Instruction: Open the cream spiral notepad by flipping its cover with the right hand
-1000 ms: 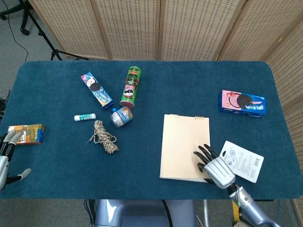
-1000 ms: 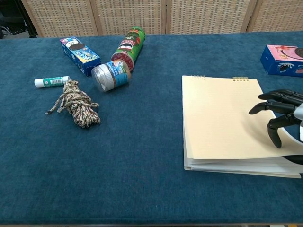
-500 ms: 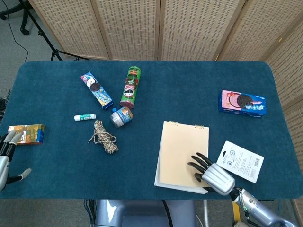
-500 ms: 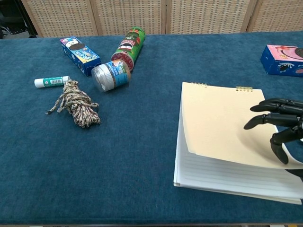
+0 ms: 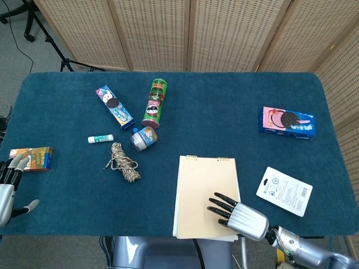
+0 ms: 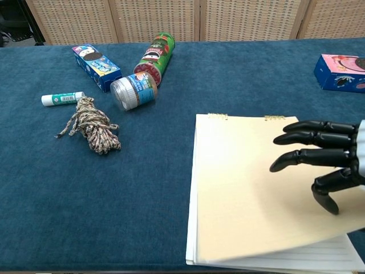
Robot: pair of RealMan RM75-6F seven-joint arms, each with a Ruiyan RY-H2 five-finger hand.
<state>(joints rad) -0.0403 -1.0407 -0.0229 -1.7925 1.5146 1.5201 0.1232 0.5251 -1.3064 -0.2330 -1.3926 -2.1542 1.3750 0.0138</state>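
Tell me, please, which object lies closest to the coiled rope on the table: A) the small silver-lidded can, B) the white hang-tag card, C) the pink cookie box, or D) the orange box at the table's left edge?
A: in the head view the small silver-lidded can lies just up and right of the coiled rope, while the other three sit far off at the table's sides.

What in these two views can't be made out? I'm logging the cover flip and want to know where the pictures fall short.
- Right hand: chest view cuts off its palm at the right edge; whether its fingers touch the notepad cover is unclear.
- Notepad's near edge: cut off by the bottom edge in the chest view.
- Left hand: half cut off in the head view's left edge.
- White card: print too small to read.
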